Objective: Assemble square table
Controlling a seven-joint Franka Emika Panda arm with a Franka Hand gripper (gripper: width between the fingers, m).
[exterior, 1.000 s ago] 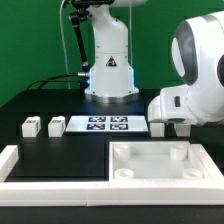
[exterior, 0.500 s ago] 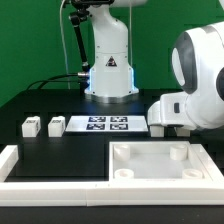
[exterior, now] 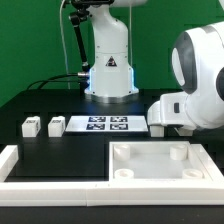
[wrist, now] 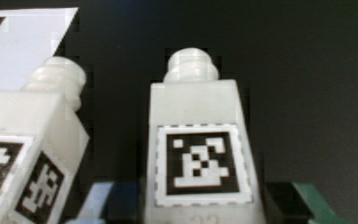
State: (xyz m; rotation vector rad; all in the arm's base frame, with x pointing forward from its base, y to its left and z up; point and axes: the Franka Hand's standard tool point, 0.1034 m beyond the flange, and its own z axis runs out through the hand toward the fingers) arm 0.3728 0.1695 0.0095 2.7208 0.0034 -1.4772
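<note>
Fingertips (wrist: 119, 205) of my end effector (wrist: 208, 206) stand apart, one on each flank of a white leg block (wrist: 197, 120) that lies between them on the black counter (wrist: 300, 60). The fingers have closed on the block, so it is clamped. The block carries a black-and-white tag on the face turned to the wrist camera, and it ends in a rounded peg pointing away from me. A second leg block (wrist: 43, 130) lies just beside it, roughly parallel, with its own tag only partly in view. Beyond that one, a corner of the marker board (wrist: 25, 40) shows.

Seen from the exterior view, my end effector (exterior: 170, 128) hangs low over the counter (exterior: 60, 150) on the exterior view's right, just past the right end of the marker board (exterior: 107, 124). My own wrist partly hides the two blocks beneath it. A third leg block (exterior: 30, 126) and a fourth leg block (exterior: 56, 125) sit side by side on the exterior view's left, the fourth near the board's left end. The square tabletop slab (exterior: 114, 160) lies flat at the near right, rim upward, with round bosses visible inside it. A white border rail (exterior: 12, 165) runs along the near left edge. My base (exterior: 108, 60) stands at the far centre.
</note>
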